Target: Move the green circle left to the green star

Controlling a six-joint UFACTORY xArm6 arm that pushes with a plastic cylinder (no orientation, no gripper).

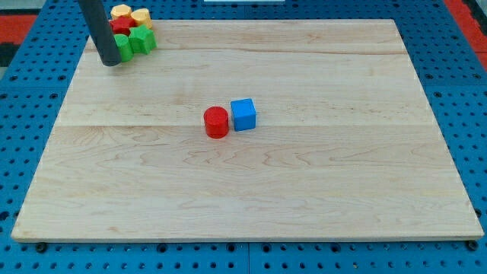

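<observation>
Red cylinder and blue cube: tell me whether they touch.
Apart. The camera view shows a thin strip of board between the red cylinder and the blue cube.

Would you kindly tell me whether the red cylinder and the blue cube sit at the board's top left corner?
No, the red cylinder and the blue cube stand side by side near the middle of the board, away from the cluster at the top left.

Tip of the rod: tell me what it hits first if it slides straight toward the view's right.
Likely the green block right beside my tip, with the other green block behind it; depth is unclear, so my tip might pass just below them.
</observation>
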